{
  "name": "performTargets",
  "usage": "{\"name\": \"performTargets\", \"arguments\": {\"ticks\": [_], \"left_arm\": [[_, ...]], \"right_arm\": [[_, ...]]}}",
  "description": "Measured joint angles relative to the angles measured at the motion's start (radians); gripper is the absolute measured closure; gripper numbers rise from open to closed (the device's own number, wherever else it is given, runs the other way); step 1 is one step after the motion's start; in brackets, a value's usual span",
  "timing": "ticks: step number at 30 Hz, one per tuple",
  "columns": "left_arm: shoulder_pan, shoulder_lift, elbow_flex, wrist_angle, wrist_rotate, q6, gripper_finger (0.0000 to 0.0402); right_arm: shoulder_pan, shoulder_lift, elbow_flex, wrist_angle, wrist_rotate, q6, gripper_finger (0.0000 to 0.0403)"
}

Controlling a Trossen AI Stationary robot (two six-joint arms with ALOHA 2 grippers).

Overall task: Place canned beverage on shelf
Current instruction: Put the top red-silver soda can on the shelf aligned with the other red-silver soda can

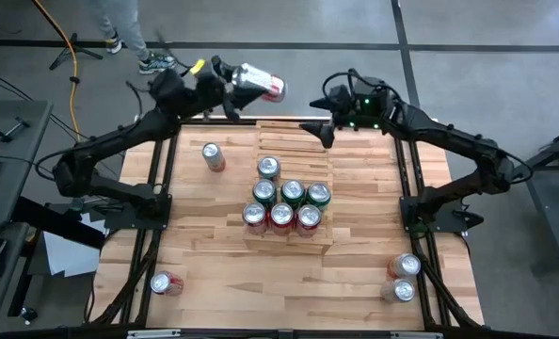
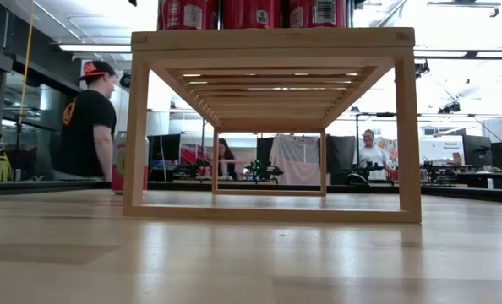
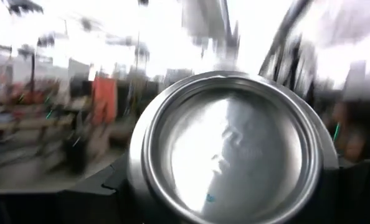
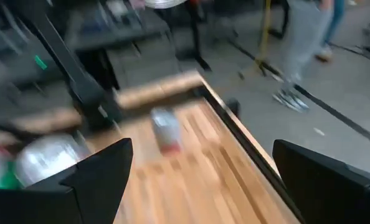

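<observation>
The left gripper (image 1: 234, 83) grips a red-and-silver can (image 1: 262, 83) on its side, over the table's far edge, just beyond the shelf (image 1: 294, 155). Seven cans (image 1: 281, 216) crowd the shelf's near tiers; the far slats are bare. The right gripper (image 1: 319, 127) hangs open over the shelf's far right corner. The left wrist view shows the can's silver end (image 3: 235, 146).

Cans (image 2: 251, 13) atop the shelf (image 2: 272, 40) cut off by the low view's upper edge; labels unreadable. Left wrist view blurred behind the can end (image 3: 228, 146). Right wrist view smeared throughout.
</observation>
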Motion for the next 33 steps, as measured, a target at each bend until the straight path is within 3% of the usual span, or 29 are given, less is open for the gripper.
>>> {"name": "performTargets", "arguments": {"ticks": [2, 5, 9, 11, 16, 21, 26, 33], "left_arm": [[0.003, 0.006, -0.079, 0.241, -0.034, -0.160, 0.0167], [-0.018, 0.045, -0.172, 0.572, -0.199, -0.410, 0.0167], [-0.075, 0.113, -0.206, 0.751, -0.474, -0.760, 0.0167], [-0.107, 0.134, -0.197, 0.757, -0.529, -0.888, 0.0167], [-0.190, 0.159, -0.161, 0.743, -0.550, -1.072, 0.0167], [-0.253, 0.156, -0.111, 0.715, -0.560, -1.076, 0.0167], [-0.295, 0.158, -0.072, 0.541, -0.577, -1.080, 0.0167], [-0.305, 0.158, -0.052, 0.477, -0.605, -1.096, 0.0167]], "right_arm": [[-0.004, 0.000, -0.028, 0.125, -0.043, 0.059, 0.0029], [0.003, 0.003, -0.082, 0.393, -0.070, 0.152, 0.0029], [0.024, 0.045, -0.116, 0.700, -0.072, 0.222, 0.0029], [0.036, 0.064, -0.113, 0.765, -0.073, 0.176, 0.0029], [0.054, 0.088, -0.081, 0.740, -0.006, -0.044, 0.0029], [0.054, 0.088, -0.058, 0.751, 0.003, -0.199, 0.0029], [0.064, 0.088, -0.015, 0.752, -0.011, -0.292, 0.0029], [0.073, 0.088, -0.003, 0.745, -0.019, -0.292, 0.0029]]}}
